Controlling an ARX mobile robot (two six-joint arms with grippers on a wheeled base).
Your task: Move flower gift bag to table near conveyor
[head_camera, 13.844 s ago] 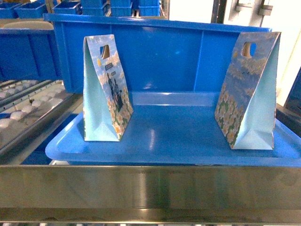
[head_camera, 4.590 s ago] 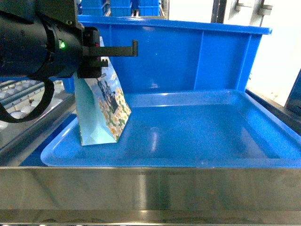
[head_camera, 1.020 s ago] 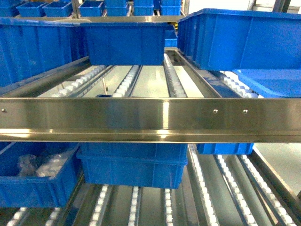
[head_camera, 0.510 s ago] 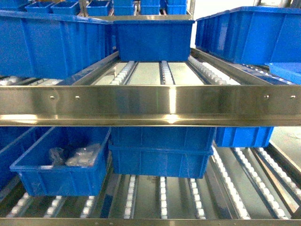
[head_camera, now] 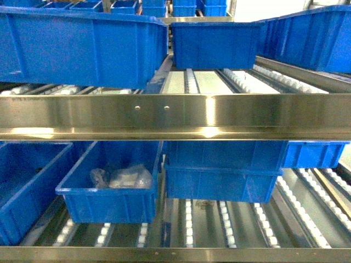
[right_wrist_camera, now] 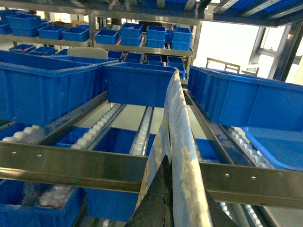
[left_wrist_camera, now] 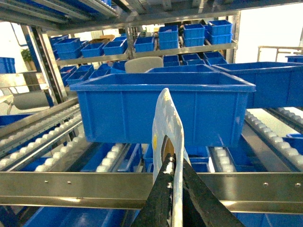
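Note:
In the left wrist view, a flower gift bag (left_wrist_camera: 165, 113) stands edge-on, pale blue with a cut-out handle, and my left gripper (left_wrist_camera: 173, 165) is shut on its top edge. The right wrist view has a second flower gift bag (right_wrist_camera: 177, 123), also edge-on, with my right gripper (right_wrist_camera: 171, 163) shut on it. Both bags hang in front of the conveyor (head_camera: 189, 82), whose roller tracks (left_wrist_camera: 57, 146) (right_wrist_camera: 102, 123) slope in a steel rack. Neither the grippers nor the bags appear in the head view. The table is out of view.
A steel rail (head_camera: 175, 115) crosses the head view, close in front. Blue bins (head_camera: 82, 46) sit on the upper rollers and more bins (head_camera: 109, 192) on the lower level. A large blue bin (left_wrist_camera: 161, 109) stands straight ahead of the left gripper.
The head view has swung left along the rack: the bins and rollers slid to the right, and the blue tray at the right edge has left the view.

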